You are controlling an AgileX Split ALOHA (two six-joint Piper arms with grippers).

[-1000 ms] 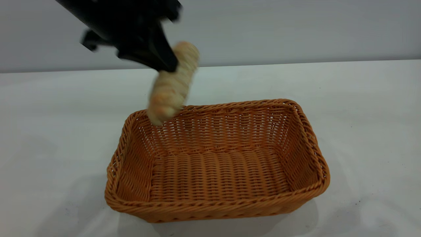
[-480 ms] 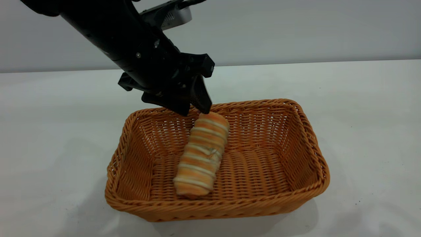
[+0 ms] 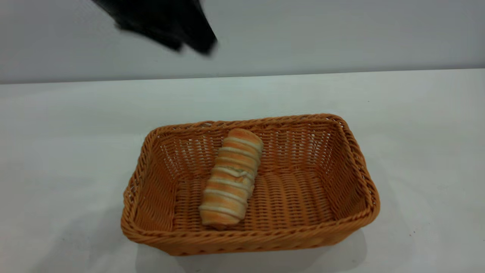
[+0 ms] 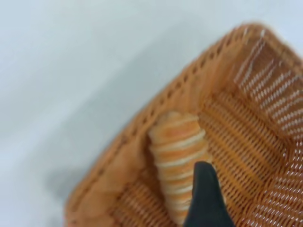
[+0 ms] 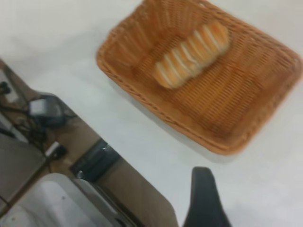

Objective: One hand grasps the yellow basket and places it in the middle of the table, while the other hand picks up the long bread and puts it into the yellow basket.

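Bread first: the small oblong roll with orange-brown and cream crosswise stripes (image 3: 231, 178) lies on the floor of the large rectangular orange-tan wicker basket (image 3: 358, 163), left of the basket's centre in my exterior view. Its long axis runs nearly front to back across the basket's short dimension, tilted a little, so the far end points toward the upper right of the frame and leans against the rear wall, while the near end sits low by the front wall. The basket stands flat on the plain white surface (image 3: 424, 113), around the middle of the frame, long sides running left to right.

My left gripper (image 3: 178, 28) is a black blur at the upper left of the exterior frame, high above the basket and clear of the bread; I cannot tell how far its fingers are apart. On the left wrist feed one dark finger (image 4: 206, 198) shows over the roll (image 4: 176, 142).

On the right wrist feed I see a single black finger (image 5: 204, 201) over bare white surface, well apart from the basket (image 5: 265, 94); its opening I cannot tell either.
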